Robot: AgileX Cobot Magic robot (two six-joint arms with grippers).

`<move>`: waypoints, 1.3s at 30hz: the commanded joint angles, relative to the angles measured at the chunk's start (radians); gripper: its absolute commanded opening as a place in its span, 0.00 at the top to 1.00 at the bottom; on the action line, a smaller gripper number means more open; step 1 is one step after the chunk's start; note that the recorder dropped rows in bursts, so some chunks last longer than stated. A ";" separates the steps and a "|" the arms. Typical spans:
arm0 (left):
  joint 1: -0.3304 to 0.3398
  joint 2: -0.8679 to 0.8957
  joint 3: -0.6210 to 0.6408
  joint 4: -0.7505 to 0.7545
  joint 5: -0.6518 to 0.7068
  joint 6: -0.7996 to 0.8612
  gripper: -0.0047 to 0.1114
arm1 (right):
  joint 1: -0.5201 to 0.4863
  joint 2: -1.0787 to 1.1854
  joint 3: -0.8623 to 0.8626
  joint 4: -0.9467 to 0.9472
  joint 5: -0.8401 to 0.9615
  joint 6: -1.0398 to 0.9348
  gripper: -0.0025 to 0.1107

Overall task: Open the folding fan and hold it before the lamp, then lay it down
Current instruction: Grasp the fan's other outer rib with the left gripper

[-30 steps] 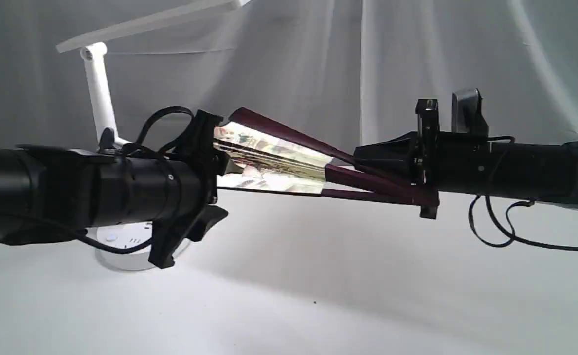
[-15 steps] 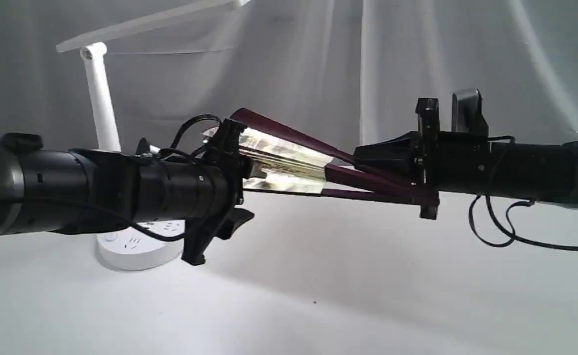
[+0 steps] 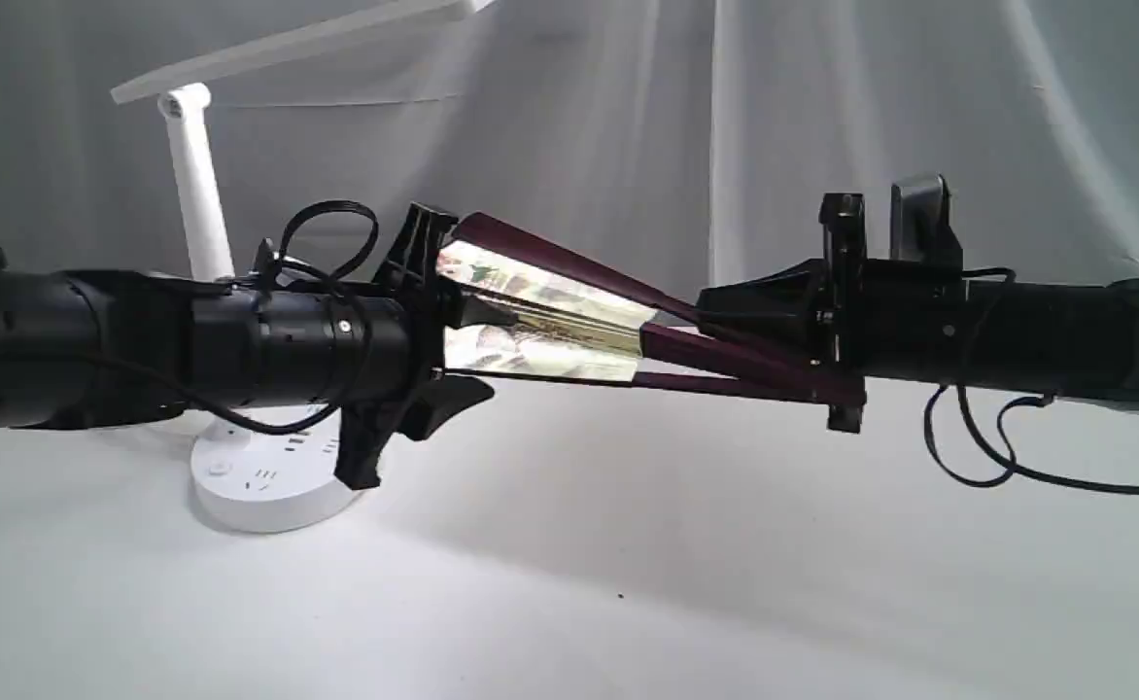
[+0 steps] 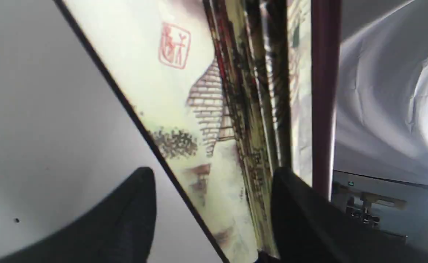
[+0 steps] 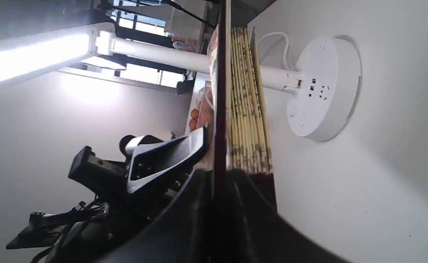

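The folding fan [image 3: 550, 326] hangs in mid-air, partly spread, its cream painted pleats [image 4: 184, 109] bunched between maroon guards [image 4: 323, 91]. My right gripper [image 3: 725, 335] is shut on the guards near the pivot, and one dark guard [image 5: 219, 146] runs between its fingers [image 5: 188, 204]. My left gripper [image 3: 458, 311] is open at the fan's wide end. Its fingertips [image 4: 133, 215] straddle the lower cream panel and the pleat stack. Behind the left arm stands the white lamp [image 3: 195, 194], with its head lit [image 5: 35, 51] and its round base [image 3: 268, 486] on the table.
A white cloth covers the table [image 3: 628, 583] and hangs as a backdrop [image 3: 628, 126]. The lamp's cord [image 5: 272, 36] loops behind the socketed base [image 5: 323, 87]. A black cable [image 3: 978, 457] dangles under the right arm.
My left gripper pushed right along the fan, then drew back left. The right gripper and the fan's spread look the same.
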 commanded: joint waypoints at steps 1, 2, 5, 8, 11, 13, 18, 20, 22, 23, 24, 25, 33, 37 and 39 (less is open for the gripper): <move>0.001 0.023 -0.004 0.001 -0.005 0.001 0.56 | 0.002 -0.011 0.001 0.029 0.014 0.001 0.98; 0.001 0.030 -0.004 0.001 0.002 -0.011 0.56 | 0.002 -0.011 0.001 0.029 0.014 0.001 0.98; -0.007 0.052 -0.004 0.001 0.019 -0.041 0.56 | 0.002 -0.011 0.001 0.029 0.014 0.001 0.98; -0.010 0.068 -0.008 0.001 0.017 -0.057 0.56 | 0.002 -0.011 0.001 0.029 0.014 0.001 0.98; -0.010 0.076 -0.031 0.001 0.017 -0.050 0.56 | 0.002 -0.011 0.001 0.029 0.014 0.003 0.98; -0.010 0.078 -0.064 0.001 0.017 -0.050 0.56 | 0.002 -0.011 0.001 0.029 0.014 0.003 0.98; -0.010 0.093 -0.131 0.001 0.015 -0.035 0.56 | 0.002 -0.011 0.001 0.029 0.014 0.003 0.98; -0.010 0.097 -0.135 0.001 0.015 -0.032 0.56 | 0.002 -0.011 0.001 0.029 0.014 0.003 0.98; -0.010 0.103 -0.135 0.001 0.015 -0.035 0.56 | 0.002 -0.011 0.001 0.029 0.014 0.003 0.98; -0.010 0.107 -0.135 0.001 0.015 -0.035 0.56 | 0.002 -0.011 0.001 0.029 0.014 0.003 0.98; -0.010 0.110 -0.135 0.001 0.015 -0.036 0.56 | 0.002 -0.011 0.001 0.029 0.014 0.003 0.98; -0.010 0.114 -0.135 0.001 0.024 -0.049 0.56 | 0.002 -0.011 0.001 0.029 0.014 0.003 0.98; -0.016 0.134 -0.135 0.001 0.050 -0.049 0.82 | 0.002 -0.011 0.001 0.029 0.014 0.003 0.98; -0.016 0.134 -0.135 0.001 0.062 -0.039 0.96 | 0.002 -0.011 0.001 0.029 0.014 0.003 0.98; -0.016 0.134 -0.135 0.001 0.071 -0.012 0.96 | 0.002 -0.011 0.001 0.029 0.014 0.003 0.98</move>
